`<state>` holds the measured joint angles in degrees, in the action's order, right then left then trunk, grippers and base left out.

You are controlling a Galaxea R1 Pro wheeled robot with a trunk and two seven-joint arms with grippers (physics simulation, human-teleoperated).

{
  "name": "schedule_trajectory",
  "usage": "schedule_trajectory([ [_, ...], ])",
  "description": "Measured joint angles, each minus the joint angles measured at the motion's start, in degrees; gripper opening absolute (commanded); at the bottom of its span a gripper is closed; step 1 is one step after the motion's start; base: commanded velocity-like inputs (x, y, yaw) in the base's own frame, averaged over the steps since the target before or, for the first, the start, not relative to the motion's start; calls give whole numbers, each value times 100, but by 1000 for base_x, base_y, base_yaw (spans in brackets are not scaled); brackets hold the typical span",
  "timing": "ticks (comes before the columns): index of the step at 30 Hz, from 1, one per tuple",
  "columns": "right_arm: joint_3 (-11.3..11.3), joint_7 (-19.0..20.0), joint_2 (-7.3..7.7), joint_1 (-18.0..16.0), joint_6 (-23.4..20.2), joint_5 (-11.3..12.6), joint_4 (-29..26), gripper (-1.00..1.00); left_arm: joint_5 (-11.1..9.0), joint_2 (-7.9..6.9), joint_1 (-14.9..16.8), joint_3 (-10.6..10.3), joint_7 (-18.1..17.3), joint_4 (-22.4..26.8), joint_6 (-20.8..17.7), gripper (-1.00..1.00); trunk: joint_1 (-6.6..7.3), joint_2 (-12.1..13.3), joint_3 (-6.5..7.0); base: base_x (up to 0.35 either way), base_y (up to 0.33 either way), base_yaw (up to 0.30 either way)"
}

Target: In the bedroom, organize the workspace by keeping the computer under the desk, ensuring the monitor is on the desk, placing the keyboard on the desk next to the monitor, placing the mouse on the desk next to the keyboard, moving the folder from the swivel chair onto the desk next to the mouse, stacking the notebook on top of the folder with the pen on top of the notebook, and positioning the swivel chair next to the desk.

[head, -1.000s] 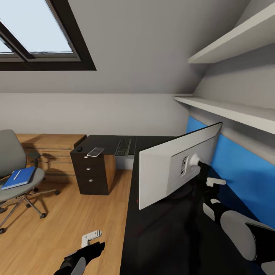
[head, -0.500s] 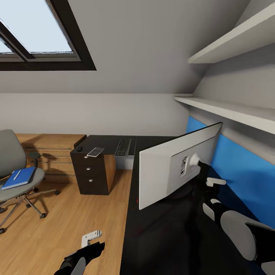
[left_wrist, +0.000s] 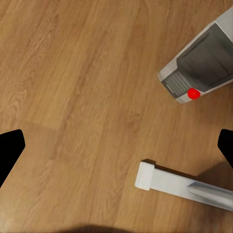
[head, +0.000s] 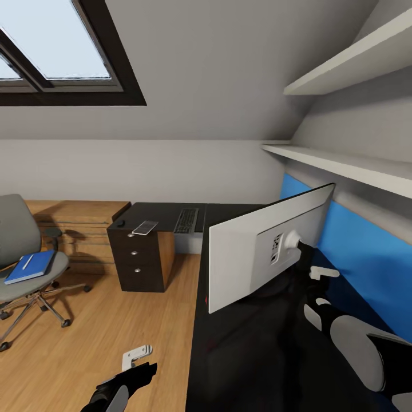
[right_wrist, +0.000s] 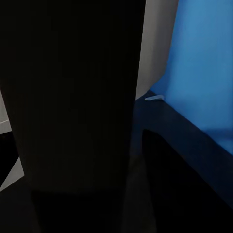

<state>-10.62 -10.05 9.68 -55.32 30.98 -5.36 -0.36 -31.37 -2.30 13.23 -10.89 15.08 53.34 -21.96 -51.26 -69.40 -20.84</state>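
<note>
The monitor (head: 260,252) stands on the glossy black tabletop (head: 252,355), its white back facing the head camera, with the blue wall panel (head: 366,269) behind it at about 3 o'clock. The right gripper (head: 312,273) reaches in at the monitor's black stand; I cannot tell whether it is grasping the stand or released. The left gripper (head: 136,355) hangs over the wood floor (head: 97,332) at 7 o'clock with its fingers spread, holding nothing. Far along the tabletop at 11 o'clock lie the keyboard (head: 186,221), the notebook (head: 145,228) and the mouse (head: 121,224), above the three-drawer unit (head: 136,260), whose drawers are closed. On the swivel chair (head: 26,269) at 9 o'clock rests the folder (head: 30,266) with the pen (head: 26,262) on top
</note>
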Motion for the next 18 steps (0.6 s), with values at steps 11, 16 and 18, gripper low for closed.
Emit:
schedule_trajectory([
  [11, 115, 13, -1, 1, -10, -53, 2, 100, -2, 5, 1, -1, 8, -1, 0, 100, 0, 0, 0, 0, 1, 0],
  [16, 115, 13, -1, 1, -10, -54, 2, 100, 4, 3, 1, -1, 3, -1, 0, 100, 0, 0, 0, 0, 0, 0],
  [18, 115, 13, -1, 1, -10, -54, 2, 100, 5, 3, 1, -1, 1, -1, 0, 100, 0, 0, 0, 0, 0, 0],
])
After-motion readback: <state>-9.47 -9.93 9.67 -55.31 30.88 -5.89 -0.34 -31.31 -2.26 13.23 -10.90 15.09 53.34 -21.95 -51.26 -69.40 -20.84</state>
